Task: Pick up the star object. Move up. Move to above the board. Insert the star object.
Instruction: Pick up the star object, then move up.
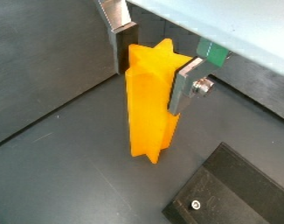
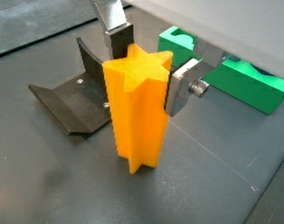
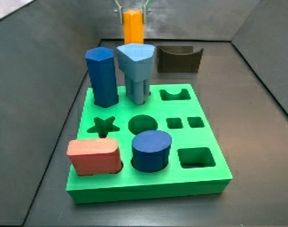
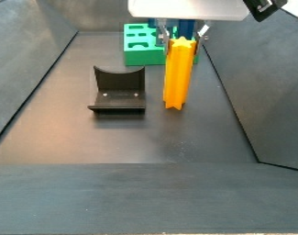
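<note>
The star object is a tall orange-yellow ridged prism. It stands upright on the dark floor, apart from the board, and shows in both wrist views and both side views. My gripper comes down from above, and its two silver fingers press on the prism's upper end from opposite sides. The board is a bright-green block with a bare star hole. It lies beyond the prism.
On the board stand a blue hexagonal column, a grey-blue peg, a red block and a blue cylinder. The dark fixture sits beside the prism. Grey walls enclose the floor.
</note>
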{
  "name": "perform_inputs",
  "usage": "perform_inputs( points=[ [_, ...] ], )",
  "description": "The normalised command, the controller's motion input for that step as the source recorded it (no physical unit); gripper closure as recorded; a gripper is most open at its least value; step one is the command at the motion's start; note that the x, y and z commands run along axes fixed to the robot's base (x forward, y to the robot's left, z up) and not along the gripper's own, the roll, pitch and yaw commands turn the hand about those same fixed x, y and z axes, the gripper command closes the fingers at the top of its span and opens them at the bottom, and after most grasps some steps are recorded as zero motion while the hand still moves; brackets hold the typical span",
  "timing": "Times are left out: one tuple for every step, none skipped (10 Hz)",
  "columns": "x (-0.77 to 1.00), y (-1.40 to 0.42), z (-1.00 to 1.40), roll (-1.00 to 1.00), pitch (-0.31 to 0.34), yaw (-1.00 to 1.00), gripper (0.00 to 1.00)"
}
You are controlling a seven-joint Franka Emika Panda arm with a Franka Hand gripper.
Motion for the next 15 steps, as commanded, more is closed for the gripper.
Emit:
perform_inputs(
  points=[
    [0.00, 0.00, 0.00, 0.00, 0.000, 0.00, 1.00],
    [0.00, 0.00, 0.00, 0.00, 0.000, 0.00, 1.00],
    [0.00, 0.00, 0.00, 0.00, 0.000, 0.00, 1.00],
    [0.00, 0.00, 0.00, 0.00, 0.000, 0.00, 1.00],
    [0.00, 0.00, 0.00, 0.00, 0.000, 0.00, 1.00],
    [0.00, 0.00, 0.00, 0.00, 0.000, 0.00, 1.00],
    [0.00, 0.00, 0.00, 0.00, 0.000, 0.00, 1.00],
    [0.00, 0.00, 0.00, 0.00, 0.000, 0.00, 1.00],
    [0.00, 0.00, 0.00, 0.00, 0.000, 0.00, 1.00],
    [0.00, 0.00, 0.83, 0.00, 0.000, 0.00, 1.00],
    [0.00, -0.07, 0.82, -0.01, 0.007, 0.01, 1.00],
    [-0.01, -0.07, 0.72, -0.02, 0.022, 0.02, 1.00],
    [-0.01, -0.03, 0.54, -0.04, 0.028, 0.02, 1.00],
    [0.00, -0.02, 0.39, -0.06, 0.039, 0.02, 1.00],
    [0.01, -0.02, 0.18, -0.08, 0.055, 0.02, 1.00]
  ],
)
